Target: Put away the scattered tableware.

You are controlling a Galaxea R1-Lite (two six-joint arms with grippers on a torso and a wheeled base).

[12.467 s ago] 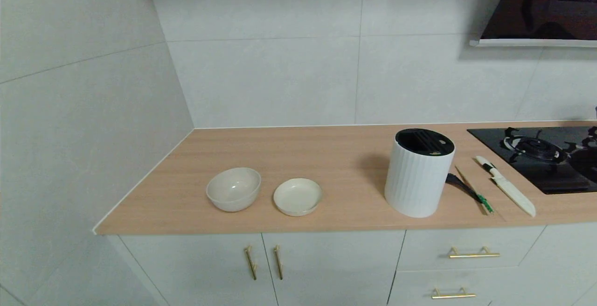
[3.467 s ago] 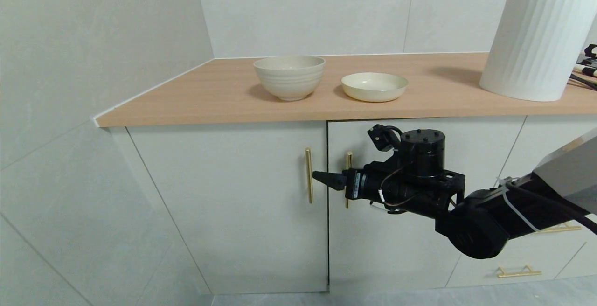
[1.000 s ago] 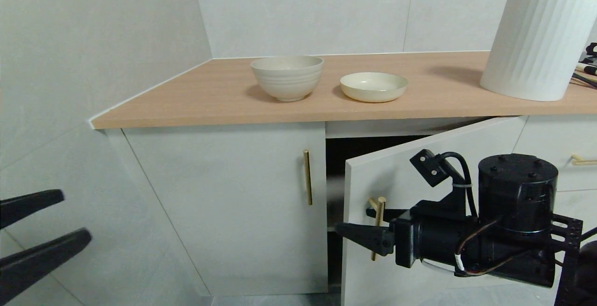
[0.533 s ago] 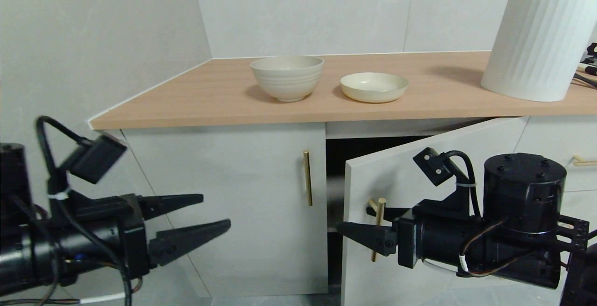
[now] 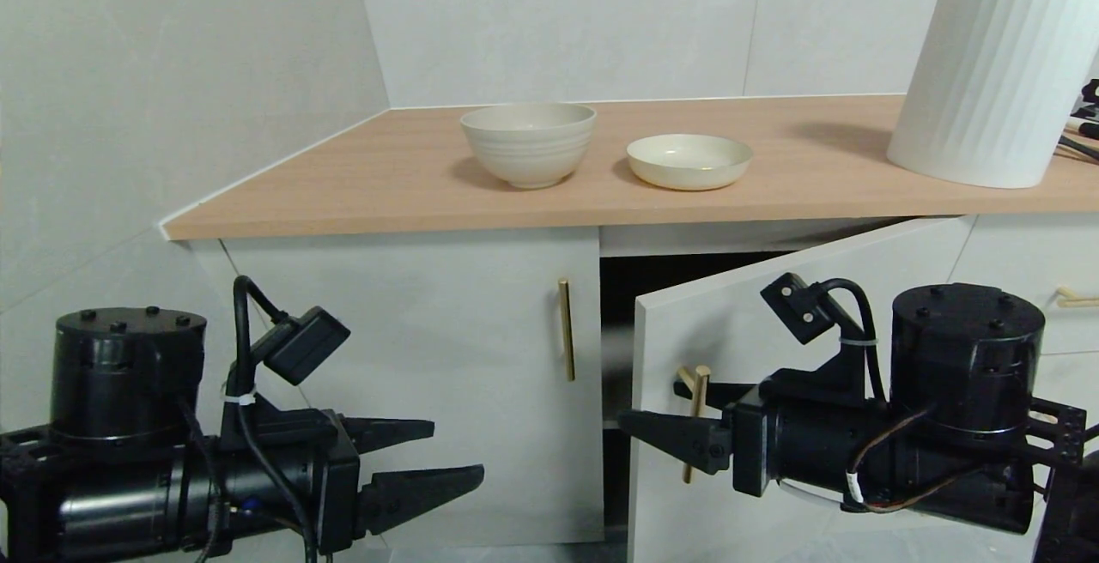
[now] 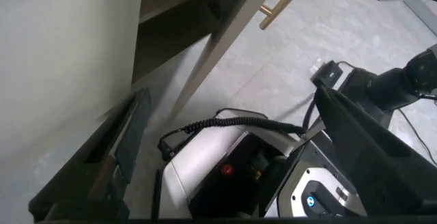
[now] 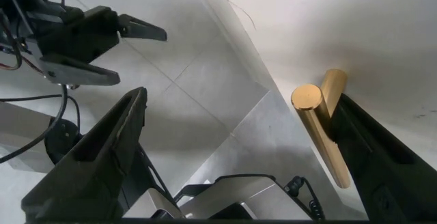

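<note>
1. Your right end effector (image 5: 652, 404): fingers set wide, w/ the gold handle (image 5: 694, 421) of the right cupboard door (image 5: 773, 288) standing upright between them. Nothing is clamped. In the right wrist view the handle lies just beside one finger; can't tell if they touch.
2. Your left end effector (image 5: 458, 450): fingers also wide, carrying nothing. It sits low in front of the left cupboard door (image 5: 412, 331), pointing right across it, lower than that door's handle (image 5: 566, 329).
3. Right door is ajar, its handle side swung out from the cupboard, w/ a dark gap showing between the two doors. Left door is shut flat.
4. Up on the desk (image 5: 386, 177): the bowl (image 5: 528, 142) stands upright approx. above the left door, near the front edge.
5. The shallow dish (image 5: 689, 160) sits near the bowl on its right, not touching it, above the open gap.
6. Further right, well apart from the dish, you've a tall white ribbed pot (image 5: 987, 74) on the desk. Dark utensil ends (image 5: 1083, 130) poke out past it at the edge; too little shows to tell what they are.
</note>
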